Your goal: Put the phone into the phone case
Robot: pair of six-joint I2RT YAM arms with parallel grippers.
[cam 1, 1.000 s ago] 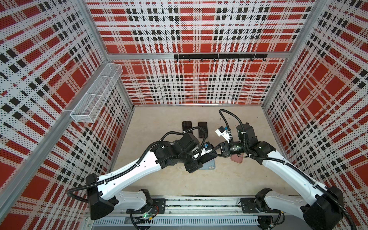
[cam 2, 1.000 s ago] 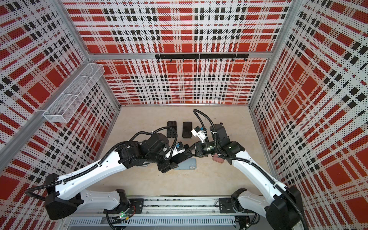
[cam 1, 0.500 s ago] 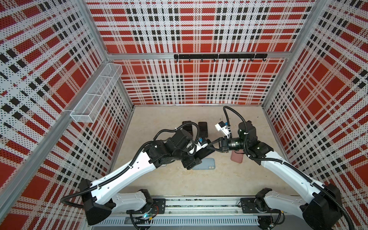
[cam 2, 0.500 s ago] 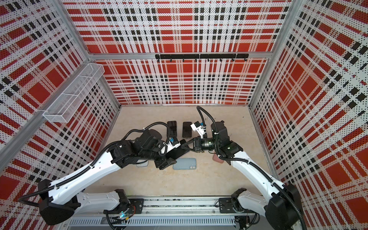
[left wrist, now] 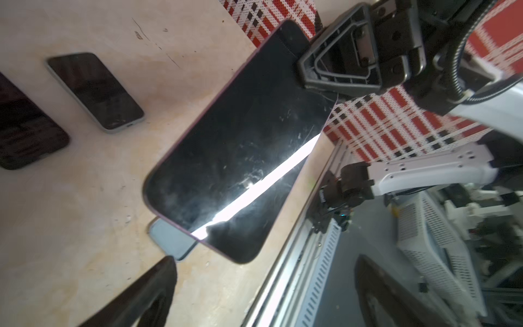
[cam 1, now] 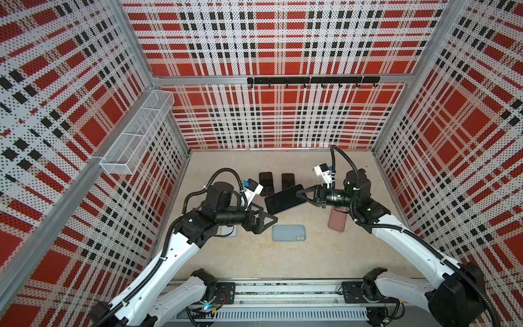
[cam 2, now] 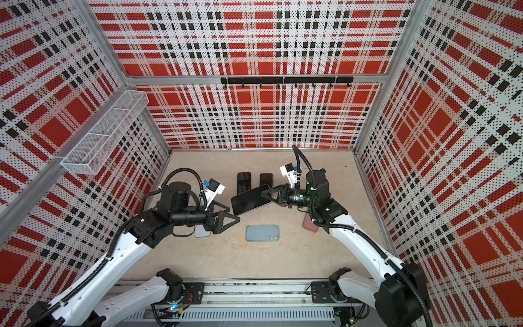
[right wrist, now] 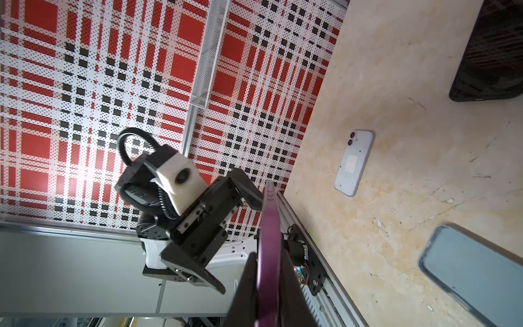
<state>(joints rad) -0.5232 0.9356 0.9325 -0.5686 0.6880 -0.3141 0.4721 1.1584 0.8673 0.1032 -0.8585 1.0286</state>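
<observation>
Phone is up in the air, dark screen up and a bit tilted. It's pinched at one end by the right claw, whose jaws are clamped flat on it. The rest of it sticks out past the fingertips toward the left claw.

That one has its jaws spread wide with nothing in them, and it sits just beside the phone's free end. From the top views I honestly can't tell if a fingertip brushes the corner.

Below and between the two claws, the blue-grey phone case lies flat on the table. It looks open side up, with just its bare inner face showing.

A pink case sits under the right claw's wrist, partly hidden by the arm.

Beyond the held phone, two dark phones lie side by side, screens up. One has a grey rim around it in the left wrist view, so it's probably in a case.

A pale phone lies face down under the left claw's body.
</observation>
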